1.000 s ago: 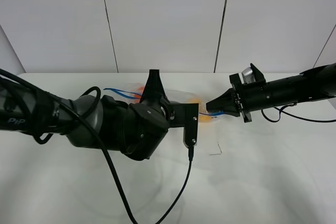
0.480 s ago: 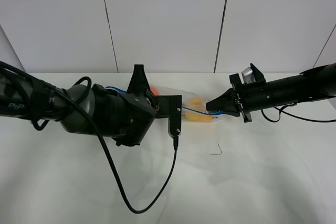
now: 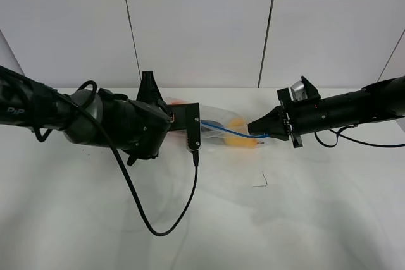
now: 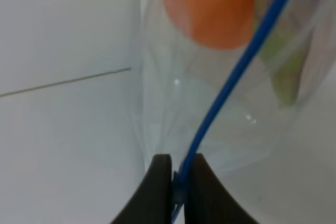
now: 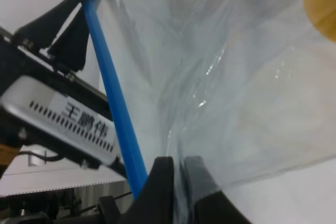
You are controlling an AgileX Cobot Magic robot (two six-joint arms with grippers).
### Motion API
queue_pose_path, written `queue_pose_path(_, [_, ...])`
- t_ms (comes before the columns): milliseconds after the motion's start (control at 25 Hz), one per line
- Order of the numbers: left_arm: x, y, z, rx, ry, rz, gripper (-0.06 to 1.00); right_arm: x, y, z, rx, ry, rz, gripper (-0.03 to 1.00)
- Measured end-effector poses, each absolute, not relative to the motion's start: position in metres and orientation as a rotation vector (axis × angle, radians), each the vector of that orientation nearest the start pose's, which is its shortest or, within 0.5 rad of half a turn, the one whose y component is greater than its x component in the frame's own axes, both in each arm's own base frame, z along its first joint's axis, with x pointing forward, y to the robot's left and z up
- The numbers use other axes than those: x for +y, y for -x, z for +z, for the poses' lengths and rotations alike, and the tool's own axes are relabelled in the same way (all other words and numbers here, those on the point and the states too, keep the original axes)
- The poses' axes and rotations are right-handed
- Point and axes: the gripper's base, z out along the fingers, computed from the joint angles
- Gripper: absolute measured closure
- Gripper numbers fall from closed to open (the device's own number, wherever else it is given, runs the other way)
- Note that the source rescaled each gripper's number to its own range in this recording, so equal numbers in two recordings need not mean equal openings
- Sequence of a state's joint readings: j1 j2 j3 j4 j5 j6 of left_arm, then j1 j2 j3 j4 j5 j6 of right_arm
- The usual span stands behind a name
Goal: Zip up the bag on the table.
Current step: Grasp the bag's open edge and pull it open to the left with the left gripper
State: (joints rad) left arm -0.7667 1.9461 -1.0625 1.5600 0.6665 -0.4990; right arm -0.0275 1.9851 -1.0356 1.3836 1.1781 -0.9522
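Note:
The clear crinkly bag (image 3: 223,129) lies on the white table (image 3: 304,219), stretched between my two grippers. Its blue zipper strip (image 3: 229,132) runs from one to the other. An orange (image 4: 210,9) and an eggplant show through the plastic. My left gripper (image 4: 178,179) is shut on the blue zipper strip (image 4: 231,82); in the high view its fingertips sit under the camera bracket (image 3: 193,132). My right gripper (image 5: 178,177) is shut on the bag's plastic edge beside the strip (image 5: 113,103), at the bag's right end (image 3: 252,129).
The left arm's black cable (image 3: 158,226) loops over the table toward the front. A small dark mark (image 3: 259,183) lies on the table in front of the bag. White wall panels stand behind the table.
My left gripper has slid left along the zipper strip, away from the right gripper, and more of the blue strip now shows between them. The right gripper has held still.

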Motion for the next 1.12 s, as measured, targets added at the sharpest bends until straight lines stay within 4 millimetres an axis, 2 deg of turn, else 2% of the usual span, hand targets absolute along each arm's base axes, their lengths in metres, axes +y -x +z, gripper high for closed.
queue_pose_path(280, [-0.208,-0.323,0.156,1.725,-1.604,0.955,0.94,0.073,-0.342,0.153,2.496,0.002,1.611,0.97])
queue_pose_path(1120, [-0.185,-0.336,0.156,1.796,-1.550,0.985,0.94,0.073,-0.341,0.153,2.505,0.015,1.608,0.97])
